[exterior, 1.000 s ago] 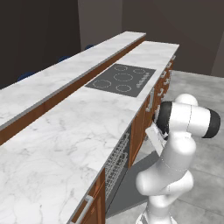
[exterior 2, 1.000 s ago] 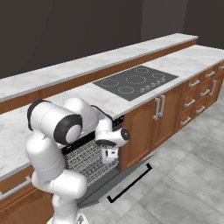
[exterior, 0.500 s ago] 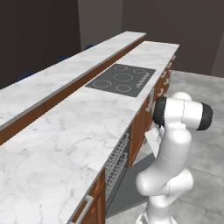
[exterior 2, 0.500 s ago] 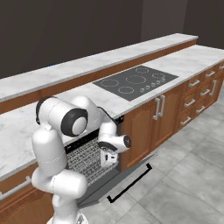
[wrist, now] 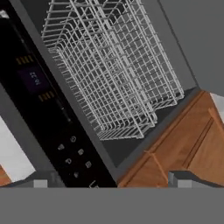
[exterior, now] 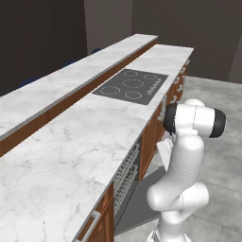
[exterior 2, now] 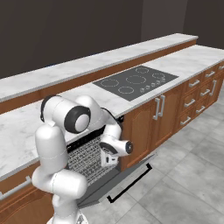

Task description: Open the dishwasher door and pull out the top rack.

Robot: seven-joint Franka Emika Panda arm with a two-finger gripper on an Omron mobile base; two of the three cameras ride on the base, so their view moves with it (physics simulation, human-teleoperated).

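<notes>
Room: dim rendered kitchen, dark walls, grey tiled floor [exterior 2: 183, 183].
Bench: long white marble top [exterior: 71, 156] with grey veining, a raised marble ledge [exterior 2: 78, 68] along its far side, brown wooden cabinet fronts [exterior 2: 144, 122] with silver bar handles below.
Hob: flat black glass panel [exterior 2: 135, 81] set flush in the bench, ring marks on it.
Door: dishwasher door [exterior 2: 131, 175] is down, lying near level just above the floor; flat dark grey panel, black bar handle [exterior 2: 131, 186] along its free edge. This part of the task looks done.
Rack: top rack [wrist: 109, 65] is a light grey grid of thin wire, shallow and rectangular; it sits in the dishwasher opening under the bench edge, above the dropped door. How far out it stands I cannot tell; pulling it out seems to be what is left.
Control strip: glossy black band [wrist: 48, 113] with small lit marks and buttons, beside the rack in the hand view.
Gripper: gripper [exterior 2: 109, 158] hangs in front of the opening, just above the door, near the rack's front; its fingers are wide apart, and no grip on the rack is visible.
</notes>
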